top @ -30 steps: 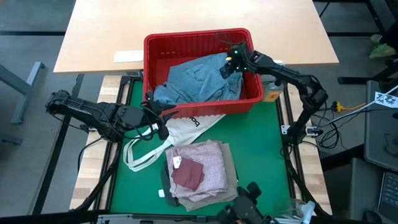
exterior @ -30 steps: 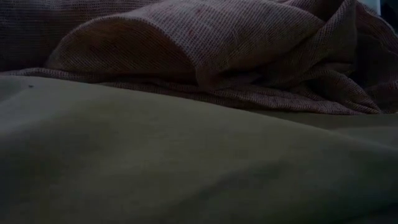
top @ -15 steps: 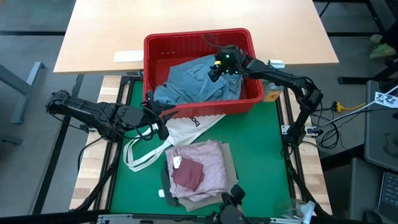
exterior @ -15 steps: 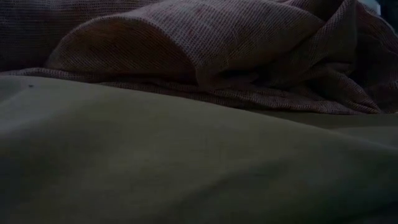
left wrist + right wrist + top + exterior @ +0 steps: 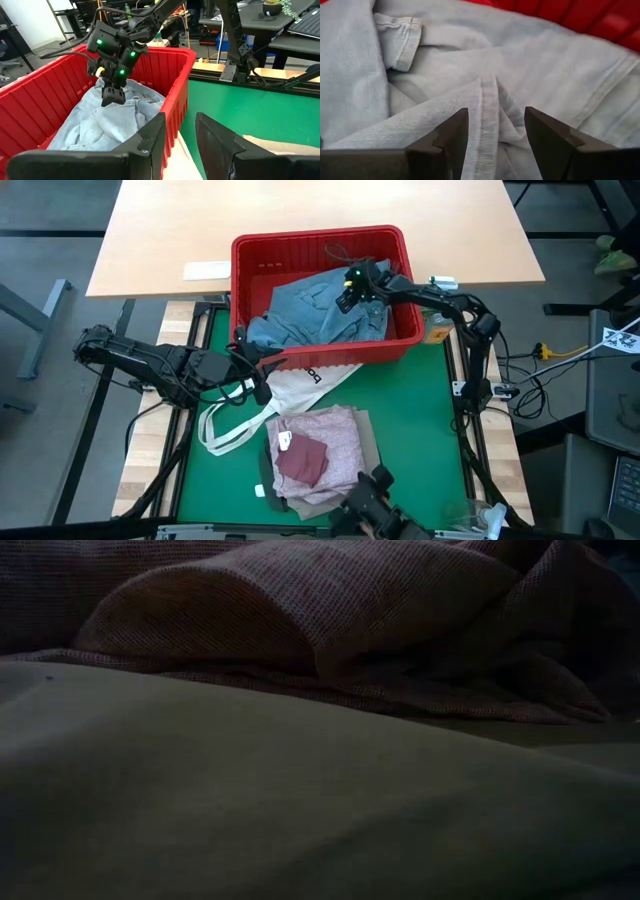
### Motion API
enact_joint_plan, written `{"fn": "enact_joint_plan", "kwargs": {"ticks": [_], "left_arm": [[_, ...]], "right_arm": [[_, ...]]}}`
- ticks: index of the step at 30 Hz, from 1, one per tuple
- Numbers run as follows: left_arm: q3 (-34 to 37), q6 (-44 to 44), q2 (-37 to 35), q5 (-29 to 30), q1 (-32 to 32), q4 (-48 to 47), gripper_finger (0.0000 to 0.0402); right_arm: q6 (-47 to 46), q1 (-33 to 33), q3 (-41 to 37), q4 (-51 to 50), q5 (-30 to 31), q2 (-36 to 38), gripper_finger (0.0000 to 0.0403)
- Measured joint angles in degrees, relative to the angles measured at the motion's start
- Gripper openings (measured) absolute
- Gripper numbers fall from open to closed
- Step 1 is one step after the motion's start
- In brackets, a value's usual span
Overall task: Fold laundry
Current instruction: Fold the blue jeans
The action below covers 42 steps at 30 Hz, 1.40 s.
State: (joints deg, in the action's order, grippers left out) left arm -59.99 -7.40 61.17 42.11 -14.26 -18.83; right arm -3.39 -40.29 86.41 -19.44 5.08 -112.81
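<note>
Right gripper (image 5: 344, 293) moved inward, fingers apart, over jeans (image 5: 310, 315) (crumpled) in red basket (image 5: 250, 260), seemingly touching

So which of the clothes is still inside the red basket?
The light blue denim jeans. They lie crumpled in the red basket, under the right gripper, while the mottled pink top sits stacked on the green mat.

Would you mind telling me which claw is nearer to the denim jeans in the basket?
The right claw is nearer, open just above the jeans inside the red basket. The left claw waits outside the basket's front wall.
</note>
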Motion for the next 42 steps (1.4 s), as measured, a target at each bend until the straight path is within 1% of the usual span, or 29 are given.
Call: {"fn": "enact_joint_plan", "kwargs": {"ticks": [3, 8, 18, 23, 25, 27, 31, 33, 35, 39, 42], "left_arm": [[0.0, 0.0, 0.0, 0.0, 0.0, 0.0, 0.0102], [0.0, 0.0, 0.0, 0.0, 0.0, 0.0, 0.0102], [0.0, 0.0, 0.0, 0.0, 0.0, 0.0, 0.0102], [0.0, -0.1, 0.0, 0.0, 0.0, 0.0, 0.0102], [0.0, -0.1, 0.0, 0.0, 0.0, 0.0, 0.0102], [0.0, -0.1, 0.0, 0.0, 0.0, 0.0, 0.0102], [0.0, 0.0, 0.0, 0.0, 0.0, 0.0, 0.0102], [0.0, 0.0, 0.0, 0.0, 0.0, 0.0, 0.0102], [0.0, 0.0, 0.0, 0.0, 0.0, 0.0, 0.0102], [0.0, 0.0, 0.0, 0.0, 0.0, 0.0, 0.0102], [0.0, 0.0, 0.0, 0.0, 0.0, 0.0, 0.0102]], "right_arm": [[-1.3, -1.1, 0.0, -0.1, -2.6, -0.9, 0.0193], [-1.3, -2.1, 0.0, 0.1, -4.8, -2.0, 0.0193], [-1.3, -2.2, 0.0, 0.3, -10.2, -5.8, 0.0193], [-1.3, -2.2, 0.1, 0.3, -10.6, -6.4, 0.019], [-1.3, -2.2, 0.1, 0.4, -10.7, -6.4, 0.0176], [-1.3, -2.1, 0.1, 0.5, -10.8, -6.4, 0.0147], [-1.3, -2.1, 0.1, 1.2, -11.0, -6.4, 0.0061], [-1.2, -2.1, 0.1, 1.6, -12.6, -6.0, 0.0021], [-1.3, -2.1, 0.0, 2.4, -14.7, -5.0, 0.0015], [-3.7, -2.1, 2.5, 1.6, -18.6, -2.9, 0.0038], [-4.0, -2.0, 5.6, 0.7, -21.7, -1.6, 0.0027]]}}
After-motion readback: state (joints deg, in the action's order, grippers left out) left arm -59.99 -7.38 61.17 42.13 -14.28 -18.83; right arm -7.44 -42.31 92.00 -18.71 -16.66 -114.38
